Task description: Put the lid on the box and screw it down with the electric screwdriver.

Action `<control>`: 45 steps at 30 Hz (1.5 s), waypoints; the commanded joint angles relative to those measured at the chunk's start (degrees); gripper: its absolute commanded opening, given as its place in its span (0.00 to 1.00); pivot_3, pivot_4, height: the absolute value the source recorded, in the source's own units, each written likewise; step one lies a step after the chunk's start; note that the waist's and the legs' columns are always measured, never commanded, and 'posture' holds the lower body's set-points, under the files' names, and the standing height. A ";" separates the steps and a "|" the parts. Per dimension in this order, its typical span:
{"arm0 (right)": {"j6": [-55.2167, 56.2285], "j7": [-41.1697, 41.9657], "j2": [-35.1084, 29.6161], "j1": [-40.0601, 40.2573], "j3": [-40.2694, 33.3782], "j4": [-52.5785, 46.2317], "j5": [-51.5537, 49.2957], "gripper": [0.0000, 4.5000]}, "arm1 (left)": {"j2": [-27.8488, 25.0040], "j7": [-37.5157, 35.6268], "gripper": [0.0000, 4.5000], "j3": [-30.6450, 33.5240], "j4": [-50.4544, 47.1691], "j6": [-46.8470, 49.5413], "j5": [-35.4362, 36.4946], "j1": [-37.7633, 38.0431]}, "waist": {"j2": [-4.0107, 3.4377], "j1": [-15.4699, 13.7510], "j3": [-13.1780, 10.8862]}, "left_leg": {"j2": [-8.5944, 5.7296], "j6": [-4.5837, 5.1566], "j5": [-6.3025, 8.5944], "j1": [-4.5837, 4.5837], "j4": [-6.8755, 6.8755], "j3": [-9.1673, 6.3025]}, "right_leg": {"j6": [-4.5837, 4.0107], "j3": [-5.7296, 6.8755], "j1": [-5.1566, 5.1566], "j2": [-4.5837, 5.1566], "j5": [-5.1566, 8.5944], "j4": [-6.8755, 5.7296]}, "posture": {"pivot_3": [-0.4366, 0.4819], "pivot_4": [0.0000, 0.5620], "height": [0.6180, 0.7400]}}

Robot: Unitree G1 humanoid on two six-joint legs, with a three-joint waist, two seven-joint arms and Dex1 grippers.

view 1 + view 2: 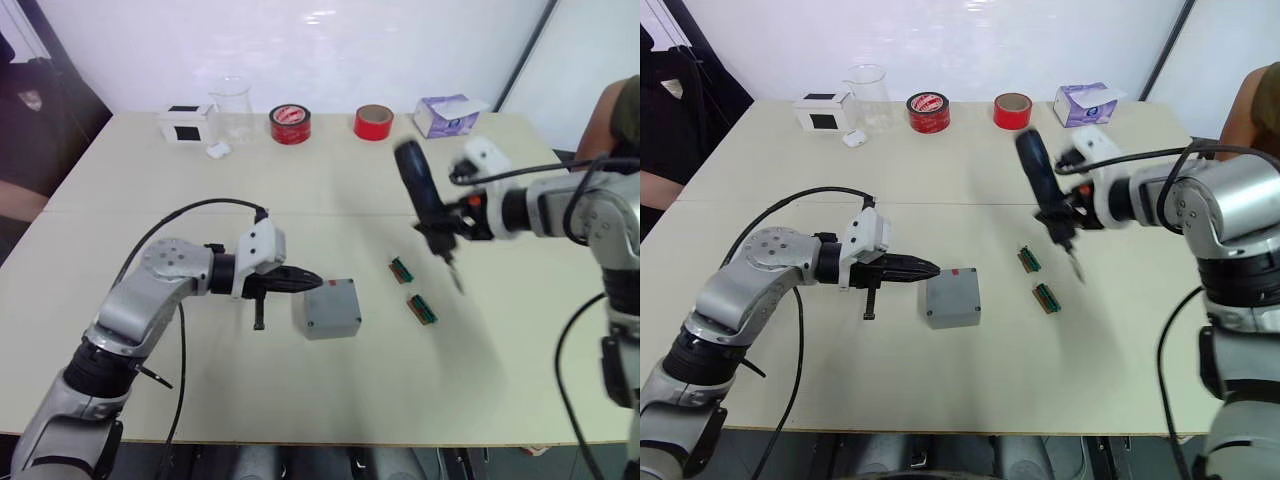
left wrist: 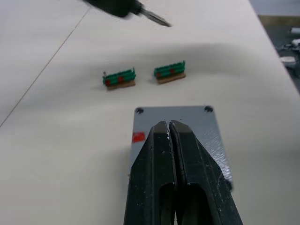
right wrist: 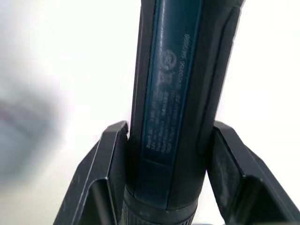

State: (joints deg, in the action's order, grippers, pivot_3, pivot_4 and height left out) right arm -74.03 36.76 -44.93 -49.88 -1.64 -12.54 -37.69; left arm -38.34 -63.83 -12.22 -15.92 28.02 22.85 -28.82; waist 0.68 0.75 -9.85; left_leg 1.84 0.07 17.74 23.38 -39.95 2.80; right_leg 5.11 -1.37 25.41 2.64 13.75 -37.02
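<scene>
The grey box (image 1: 327, 318) sits mid-table with the lid (image 2: 187, 117) lying on top of it; the lid has screw holes at its corners and a small red mark. My left gripper (image 1: 312, 282) is shut and empty, its tips (image 2: 161, 136) over the lid's left edge. Off to the right, above the table, my right gripper (image 1: 447, 224) is shut on the electric screwdriver (image 1: 418, 190). The tool's black body (image 3: 173, 93) sits between the two fingers. It is tilted, and its metal bit (image 1: 457, 279) points down over bare table, well right of the box.
Two small green terminal blocks (image 1: 402, 269) (image 1: 422, 309) lie between the box and the screwdriver. Along the far edge stand a white-and-black cube (image 1: 185, 124), a clear beaker (image 1: 231, 108), two red tape rolls (image 1: 289, 124) (image 1: 373, 122) and a purple tissue carton (image 1: 447, 115). A person's arm (image 1: 610, 115) is at the right.
</scene>
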 commanded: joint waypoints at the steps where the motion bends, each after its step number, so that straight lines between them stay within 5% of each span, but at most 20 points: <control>1: 13.39 -2.30 6.03 3.22 -9.15 -11.03 -1.41 0.41 | -0.02 -0.45 0.00 -0.77 0.40 -2.03 -1.61 0.47 | 0.00 -0.28 0.00 | 0.00 0.00 0.00 0.01 0.00 -0.03 | 0.00 0.03 -0.01 0.00 0.00 0.00 | 0.48 0.27 1.00; 7: 22.46 -3.91 15.23 9.19 -10.45 -18.05 -4.41 0.41 | 1.30 -0.88 0.00 -2.60 3.16 -3.65 -3.66 0.75 | 0.01 -0.21 0.00 | -0.05 0.00 0.00 0.02 -0.06 0.03 | 0.00 0.03 -0.08 0.16 -0.01 0.02 | 0.48 0.27 1.00; 16: 31.01 -5.49 19.61 16.53 -6.70 -20.04 -2.65 0.41 | 4.80 -0.04 0.00 -4.06 7.03 -4.41 -6.07 -0.19 | 0.00 -0.05 0.00 | -0.03 0.00 0.00 -0.02 -0.05 0.00 | -0.01 0.04 -0.08 0.05 0.00 -0.02 | 0.48 0.27 1.00; 28: 40.53 -7.36 22.16 27.35 -0.41 -21.80 4.33 0.41 | 4.87 0.21 0.00 -5.12 7.25 -3.42 -7.60 -0.18 | 0.00 -0.05 0.01 | -0.02 0.00 0.00 -0.06 -0.05 -0.01 | -0.01 0.04 -0.10 0.03 0.00 -0.06 | 0.48 0.27 1.00; 45: 44.68 -6.09 21.98 29.34 2.14 -19.53 6.88 0.41 | 4.16 0.11 0.00 -4.80 5.50 -2.11 -7.57 0.33 | 0.00 -0.06 0.01 | -0.03 -0.01 0.00 -0.07 -0.05 -0.01 | -0.02 0.04 -0.10 0.03 0.01 -0.06 | 0.48 0.27 1.00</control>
State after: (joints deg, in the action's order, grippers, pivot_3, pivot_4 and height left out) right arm -31.75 30.21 -23.29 -20.14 1.47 -30.61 -30.50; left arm -33.58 -63.60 -16.75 -9.53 25.56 15.63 -28.91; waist 0.68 0.69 -9.84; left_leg 1.82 0.07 17.73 23.30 -40.00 2.79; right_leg 5.10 -1.34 25.30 2.67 13.76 -37.08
